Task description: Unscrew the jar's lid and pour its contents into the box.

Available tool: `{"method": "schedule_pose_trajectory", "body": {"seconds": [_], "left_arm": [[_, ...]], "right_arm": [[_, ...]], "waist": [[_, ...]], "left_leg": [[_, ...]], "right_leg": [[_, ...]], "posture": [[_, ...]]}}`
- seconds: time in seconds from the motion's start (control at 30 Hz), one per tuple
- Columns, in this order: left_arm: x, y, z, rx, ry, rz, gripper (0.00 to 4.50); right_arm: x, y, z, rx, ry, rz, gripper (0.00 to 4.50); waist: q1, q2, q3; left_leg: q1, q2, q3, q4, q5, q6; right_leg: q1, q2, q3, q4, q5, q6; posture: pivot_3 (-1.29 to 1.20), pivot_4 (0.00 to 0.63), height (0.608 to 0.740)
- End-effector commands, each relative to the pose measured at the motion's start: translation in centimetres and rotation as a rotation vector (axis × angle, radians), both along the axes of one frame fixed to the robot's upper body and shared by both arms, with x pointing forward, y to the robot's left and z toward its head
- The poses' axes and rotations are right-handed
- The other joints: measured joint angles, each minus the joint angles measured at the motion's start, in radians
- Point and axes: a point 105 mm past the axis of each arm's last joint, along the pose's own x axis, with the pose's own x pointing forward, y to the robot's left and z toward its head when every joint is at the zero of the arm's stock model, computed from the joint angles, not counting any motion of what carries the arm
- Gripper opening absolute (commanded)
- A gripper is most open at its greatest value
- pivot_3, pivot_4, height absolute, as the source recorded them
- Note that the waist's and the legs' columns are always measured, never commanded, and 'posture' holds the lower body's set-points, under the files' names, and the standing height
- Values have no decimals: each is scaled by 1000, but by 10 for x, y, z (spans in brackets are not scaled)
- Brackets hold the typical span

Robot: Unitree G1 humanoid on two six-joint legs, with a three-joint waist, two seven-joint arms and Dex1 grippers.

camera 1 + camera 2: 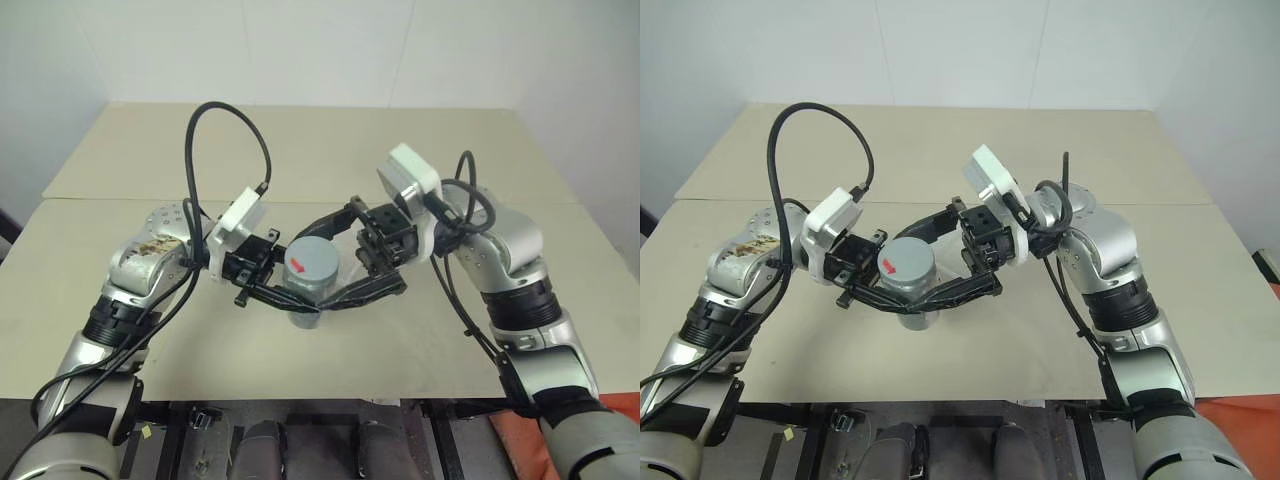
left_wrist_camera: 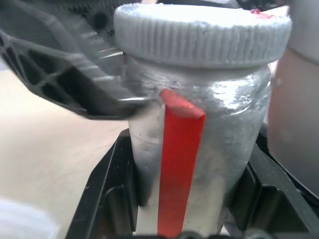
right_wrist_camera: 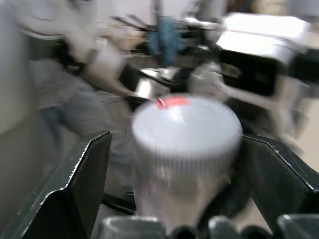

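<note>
The jar (image 2: 199,149) is held clear of the bench (image 1: 420,150), above its near half, roughly midway between the side edges. The left gripper (image 1: 290,300) is clamped on the jar's body below the cap, its 2 fingers (image 2: 112,194) pressed to either side. The lid (image 1: 311,262) is seated on the jar, red mark up. The right gripper (image 1: 345,255) has its jaws spread wide, 1 finger (image 3: 79,184) on each side of the lid, with gaps visible.

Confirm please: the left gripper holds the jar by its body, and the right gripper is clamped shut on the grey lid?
Not quite. The right gripper is open: in the right wrist view its fingers stand apart from the lid. The left gripper does hold the jar by its body.
</note>
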Motion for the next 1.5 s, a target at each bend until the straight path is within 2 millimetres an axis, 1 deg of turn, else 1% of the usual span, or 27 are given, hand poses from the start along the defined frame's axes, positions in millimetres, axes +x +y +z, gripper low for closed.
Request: {"method": "schedule_pose_trajectory", "body": {"seconds": [0.03, 0.13, 0.2, 0.27, 0.37, 0.43, 0.47, 0.57, 0.63, 0.7, 1.0, 1.37, 1.47, 1.5], "left_arm": [[8, 17, 5, -13, -57, 139, 1953], [13, 24, 5, -52, -49, 248, 1953], [19, 23, 4, -78, -53, 329, 1953], [28, 20, 1, -95, -72, 428, 1953], [43, 11, -4, -110, -97, 551, 1953], [52, 6, -9, -93, -121, 609, 1953], [54, 4, -7, -112, -121, 623, 1953], [59, -2, -2, -148, -116, 646, 1953], [60, -4, -2, -149, -118, 645, 1953], [61, -6, 0, -159, -127, 648, 1953], [59, -5, 2, -152, -133, 615, 1953], [58, -2, 1, -145, -129, 608, 1953], [58, -1, 2, -145, -127, 607, 1953], [58, -1, 2, -147, -124, 604, 1953]], "right_arm": [[12, -11, 14, 58, -79, -228, 4492], [10, -22, 17, 95, -77, -314, 4492], [9, -25, 21, 133, -62, -370, 4492], [14, -24, 22, 138, -81, -481, 4492], [18, -15, 26, 146, -80, -586, 4492], [17, -5, 32, 155, -52, -619, 4492], [19, 3, 33, 145, -61, -660, 4492], [21, 18, 34, 131, -77, -737, 4492], [22, 23, 34, 134, -68, -760, 4492], [23, 25, 33, 126, -66, -778, 4492], [35, 24, 27, 111, -74, -859, 4492], [33, 24, 24, 105, -80, -837, 4492], [32, 24, 23, 102, -79, -829, 3893], [32, 24, 23, 100, -80, -825, 3584]], "waist": [[0, 0, 0], [0, 0, 0], [0, 0, 0], [1, 0, 0], [1, 0, 0], [1, 0, 0], [-1, 0, 0], [-3, 0, 0], [-2, 0, 0], [-2, 0, 0], [-2, 0, 0], [-2, 0, 0], [-2, 0, 0], [-2, 0, 0]], "left_leg": [[0, 0, 0, 0, 0, 0], [0, 0, 0, 0, 0, 0], [0, 0, -1, 0, 0, 0], [0, 0, -1, 0, 0, 0], [0, 0, -1, 0, 0, 0], [0, 0, -1, 0, 0, 0], [0, 0, -1, 0, 0, 0], [-2, 0, -1, 0, 0, -1], [-5, 0, -1, 0, 1, -2], [-6, 0, -1, 0, 2, -2], [-6, -1, 0, 0, 2, -2], [-6, -1, -1, 0, 2, -2], [-6, -1, -1, 0, 2, -2], [-6, -1, -1, 0, 2, -2]], "right_leg": [[0, 0, 0, 0, 0, 0], [-1, 0, 0, 0, 0, 0], [-1, 0, 0, 1, 0, 0], [-1, 0, 0, 0, 0, 0], [0, -1, 0, 1, 0, 0], [0, -1, 0, 1, 0, 0], [0, 0, 0, 1, 0, 0], [-5, 0, 2, 3, 0, 0], [-9, 0, 2, 9, 0, 0], [-9, 0, 2, 9, 0, 0], [-9, -1, 1, 8, 0, 0], [-9, -1, 1, 8, 0, 0], [-9, -1, 1, 8, 0, 0], [-9, -1, 1, 8, 0, 0]], "posture": [[0, 150, 740], [0, 150, 740], [0, 150, 740], [0, 150, 740], [0, 150, 740], [0, 150, 740], [0, 150, 740], [0, 150, 740], [0, 150, 740], [0, 150, 740], [0, 150, 740], [0, 150, 740], [0, 150, 740], [0, 150, 740]]}}
